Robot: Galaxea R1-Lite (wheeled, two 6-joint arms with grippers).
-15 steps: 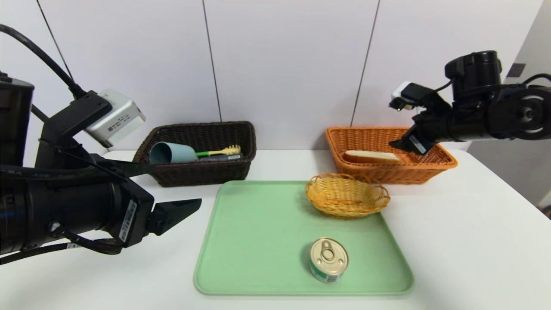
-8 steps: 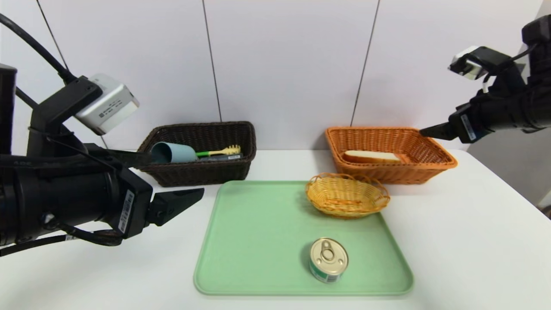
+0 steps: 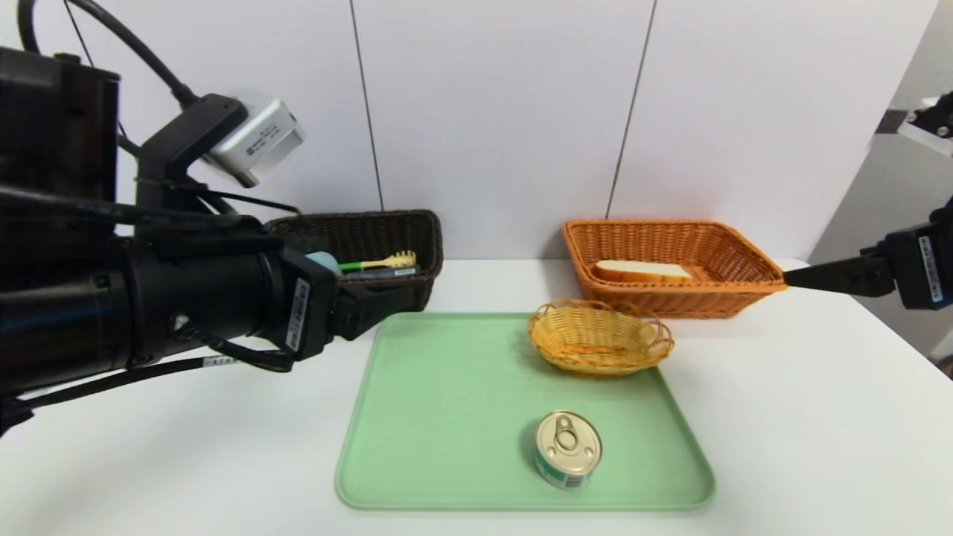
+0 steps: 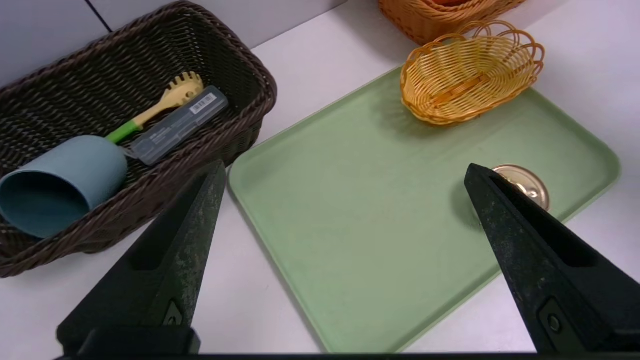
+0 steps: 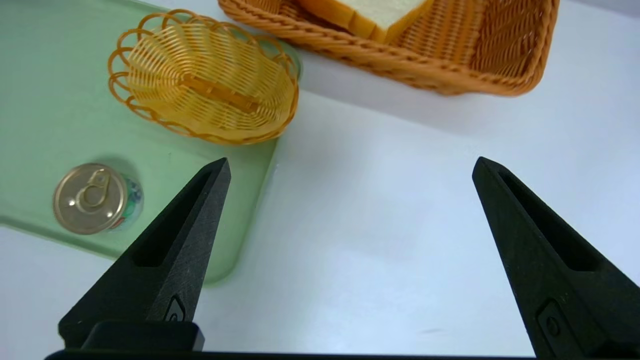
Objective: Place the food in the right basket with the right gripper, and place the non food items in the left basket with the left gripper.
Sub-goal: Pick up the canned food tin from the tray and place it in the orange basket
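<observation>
The left arm reaches in from the left edge of the head view, its wrist level, its tool wide open near mid-left. At the right edge, the right arm's tool points toward the centre, its fingers spread wide and holding nothing.

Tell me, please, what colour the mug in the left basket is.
The mug is grey-blue, clearest in the left wrist view.

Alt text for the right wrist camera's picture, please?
The open, empty right gripper hovers above a white table; nearby, a can and small basket sit on a green tray, and bread lies in an orange basket.
</observation>
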